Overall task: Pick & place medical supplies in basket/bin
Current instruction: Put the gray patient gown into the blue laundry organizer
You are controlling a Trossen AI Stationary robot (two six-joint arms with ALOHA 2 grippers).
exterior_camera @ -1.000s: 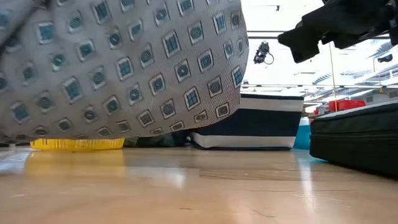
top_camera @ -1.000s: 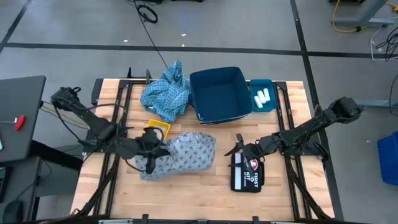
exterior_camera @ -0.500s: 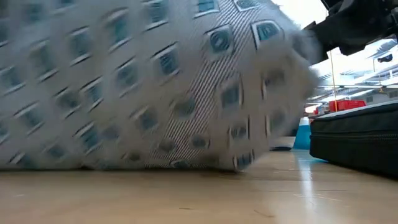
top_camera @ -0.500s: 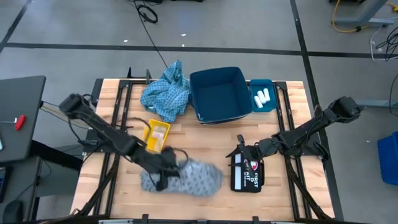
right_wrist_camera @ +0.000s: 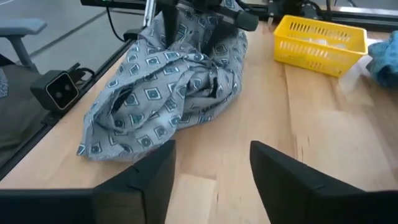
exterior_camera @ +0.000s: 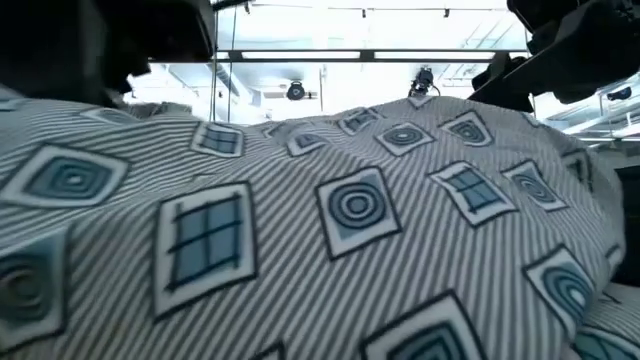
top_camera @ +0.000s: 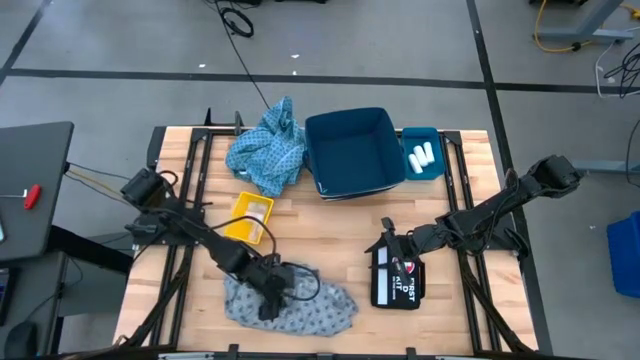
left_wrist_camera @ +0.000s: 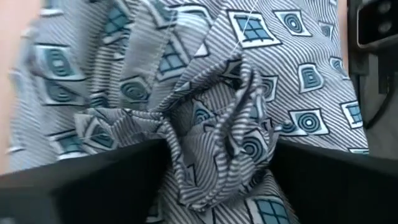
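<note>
A grey patterned cloth [top_camera: 292, 305] lies crumpled on the table by its near edge and fills the low view [exterior_camera: 330, 230]. My left gripper [top_camera: 268, 296] points steeply down into it, open, with a bunched fold between its fingers. My right gripper [right_wrist_camera: 211, 155] hovers open and holding nothing over the table's right half, pointing toward the cloth [right_wrist_camera: 168, 87]. A second, bluer cloth [top_camera: 268, 150] lies at the far edge. White rolls [top_camera: 422, 155] lie in a small teal tray. A yellow basket [top_camera: 250, 217] holds clear packets. My left gripper has a bunched fold of several layers [left_wrist_camera: 217, 118] standing up between its two parted fingers [left_wrist_camera: 112, 180] and filling the gap. The fingers come from above, slanting down. The rest of the cloth lies slack on the table around them.
A dark blue bin [top_camera: 350, 150] stands at the far middle, next to the teal tray. A black first-aid pouch [top_camera: 397, 280] lies just under my right gripper [top_camera: 385, 243]. Bare wood shows between the cloth and the pouch.
My left gripper has gone down and toward the table's near edge, tipping steeply downward, and has carried the grey cloth with it. The cloth hung clear of the table a second ago. It now lies crumpled on the wood close to the low camera.
</note>
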